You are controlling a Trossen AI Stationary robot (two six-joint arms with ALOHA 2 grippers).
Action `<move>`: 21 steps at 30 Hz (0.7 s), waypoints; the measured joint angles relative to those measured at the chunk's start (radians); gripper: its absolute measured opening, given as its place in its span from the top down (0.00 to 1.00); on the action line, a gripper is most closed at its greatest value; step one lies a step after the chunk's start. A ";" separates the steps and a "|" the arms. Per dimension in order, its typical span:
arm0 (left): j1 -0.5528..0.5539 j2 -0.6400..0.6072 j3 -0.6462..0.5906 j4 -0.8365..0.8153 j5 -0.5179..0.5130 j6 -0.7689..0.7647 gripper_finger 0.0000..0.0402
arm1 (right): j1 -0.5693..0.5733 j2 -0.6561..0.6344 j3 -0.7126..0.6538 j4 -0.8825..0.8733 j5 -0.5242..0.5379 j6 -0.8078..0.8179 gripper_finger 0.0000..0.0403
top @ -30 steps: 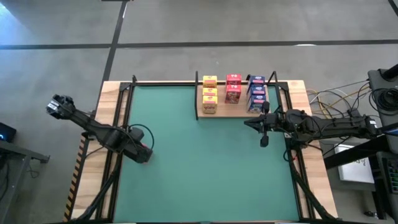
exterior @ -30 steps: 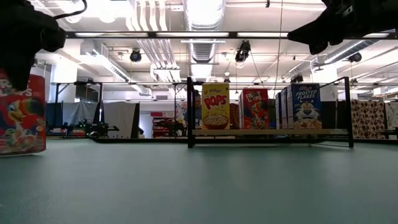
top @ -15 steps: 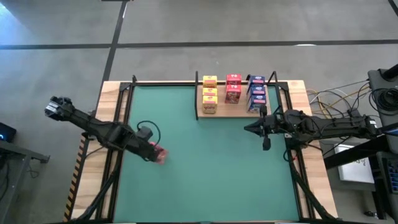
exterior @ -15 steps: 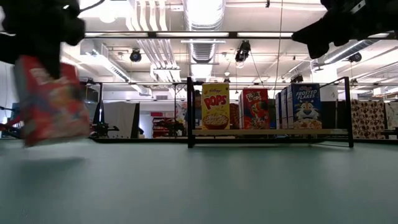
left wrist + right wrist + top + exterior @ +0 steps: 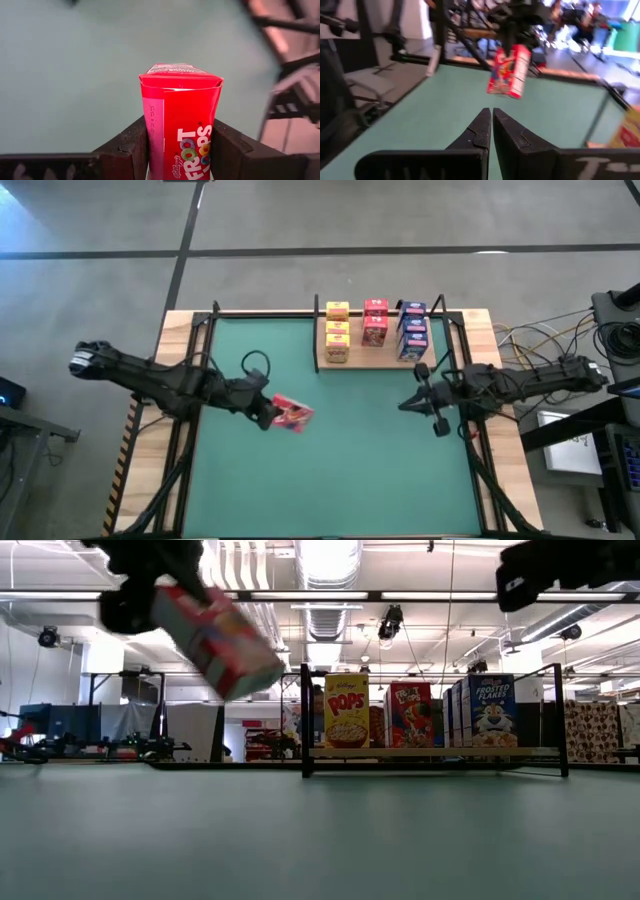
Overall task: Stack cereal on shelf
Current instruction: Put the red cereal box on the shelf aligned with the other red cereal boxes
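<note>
Left gripper [image 5: 268, 412]: clamped on the red cereal box [image 5: 292, 414], one finger on each broad printed face.
Red cereal box: carried tilted in the air above the green mat [image 5: 340, 460], projecting ahead of the fingers [image 5: 131, 145]; the tilt likely comes from the arm's reach.
Shelf [image 5: 385, 360]: well ahead of the left gripper, at the mat's far edge, with yellow boxes [image 5: 337, 332], red boxes [image 5: 375, 322] and blue boxes [image 5: 412, 330] in three rows.
Likely slot: the front of the red row, which looks one box short.
Right gripper [image 5: 424, 402]: fingers pressed together, empty, hanging just in front of the shelf's blue end, probably waiting clear of the approach.
</note>
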 joint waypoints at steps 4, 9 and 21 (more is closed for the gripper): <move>0.029 0.057 0.070 0.107 0.000 0.145 0.65 | 0.080 -0.021 -0.016 0.039 0.003 -0.035 0.98; 0.070 0.181 0.226 0.096 0.026 0.313 0.65 | 0.158 -0.042 -0.029 0.042 0.104 -0.037 0.98; 0.137 0.609 0.801 -0.293 0.053 0.807 0.65 | 0.232 -0.114 -0.105 0.151 0.124 -0.082 0.98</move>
